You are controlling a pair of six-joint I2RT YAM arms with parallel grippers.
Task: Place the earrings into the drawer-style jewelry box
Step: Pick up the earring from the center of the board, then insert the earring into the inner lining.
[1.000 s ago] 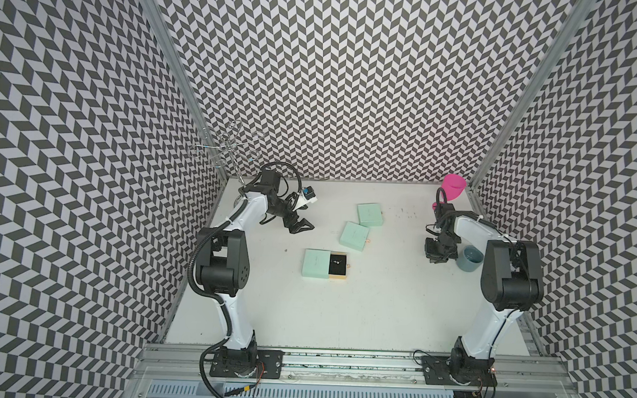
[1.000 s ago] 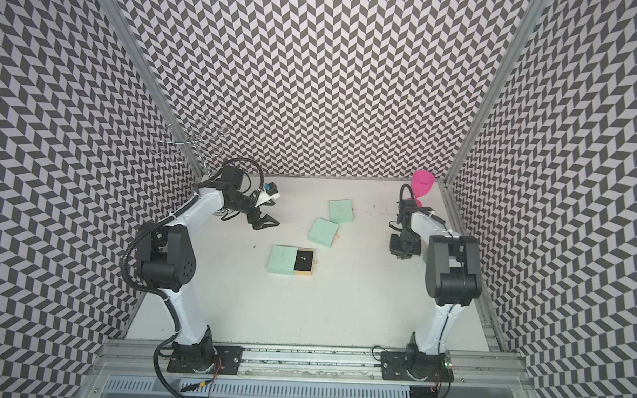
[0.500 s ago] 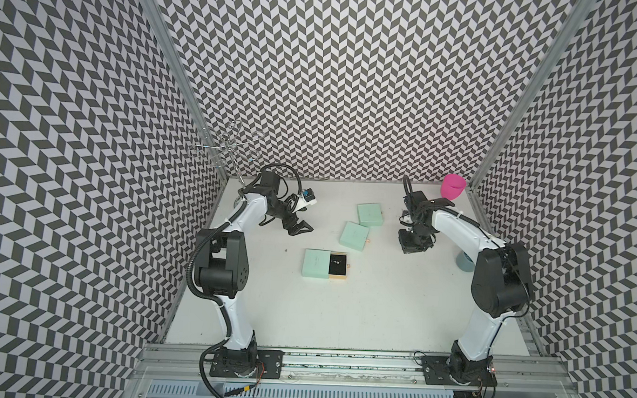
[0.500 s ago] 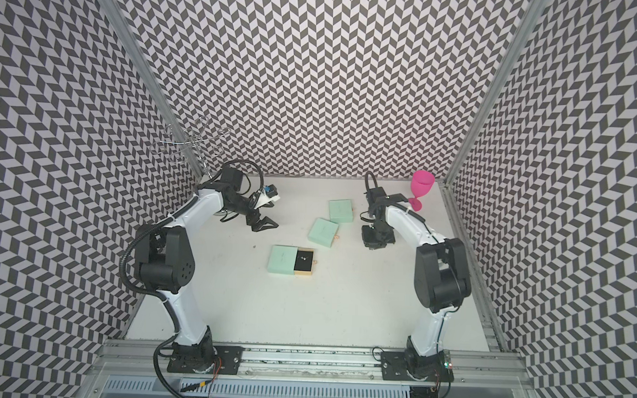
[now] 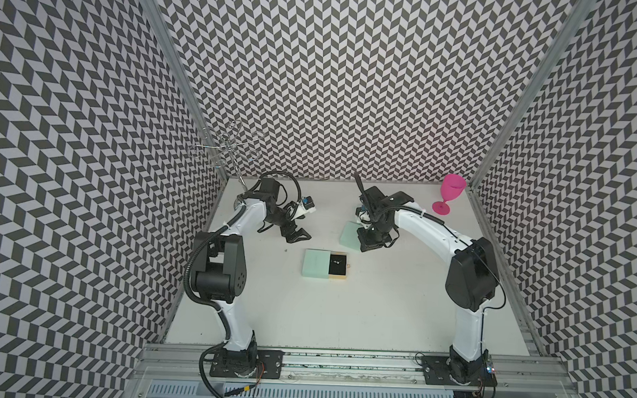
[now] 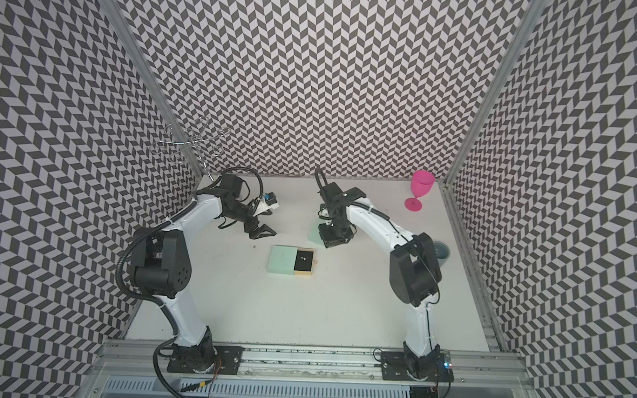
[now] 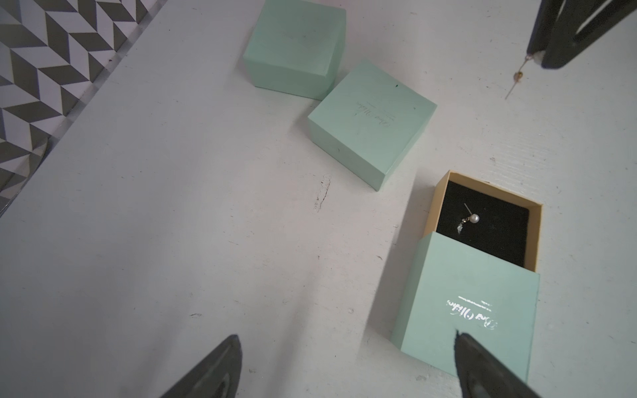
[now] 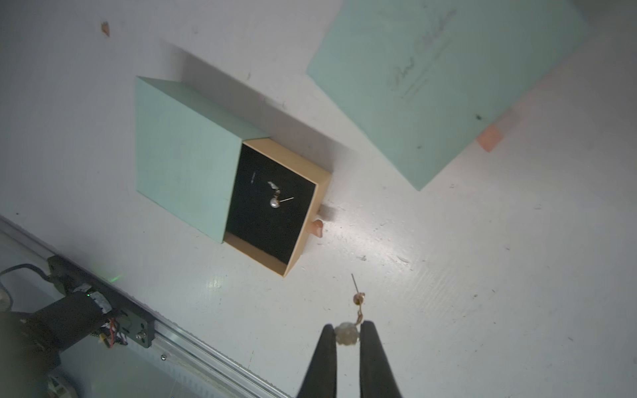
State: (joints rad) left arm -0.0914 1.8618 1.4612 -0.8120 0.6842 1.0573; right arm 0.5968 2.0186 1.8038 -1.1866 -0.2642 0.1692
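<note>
The mint-green drawer-style jewelry box (image 5: pixel 316 264) lies mid-table, its tan drawer (image 5: pixel 339 265) pulled out towards the right. One pearl earring (image 7: pixel 471 218) (image 8: pixel 274 200) rests on the drawer's black lining. My right gripper (image 8: pixel 346 329) (image 5: pixel 370 245) is shut on a second earring (image 8: pixel 358 298), pinching its pale bead, with the post dangling free above the table, right of the drawer. This held earring (image 7: pixel 517 75) also shows in the left wrist view. My left gripper (image 7: pixel 348 339) (image 5: pixel 297 236) hovers open and empty behind the box's left end.
Two closed mint-green boxes (image 7: pixel 296 44) (image 7: pixel 370 120) sit behind the drawer; my right arm covers part of them in both top views. A pink goblet (image 5: pixel 450 193) stands at the back right, a wire stand (image 5: pixel 227 145) at the back left, a grey round dish (image 6: pixel 441 249) by the right wall.
My right arm has swung from the right wall towards the middle, carrying the earring to just right of the open drawer. The left arm has barely moved.
</note>
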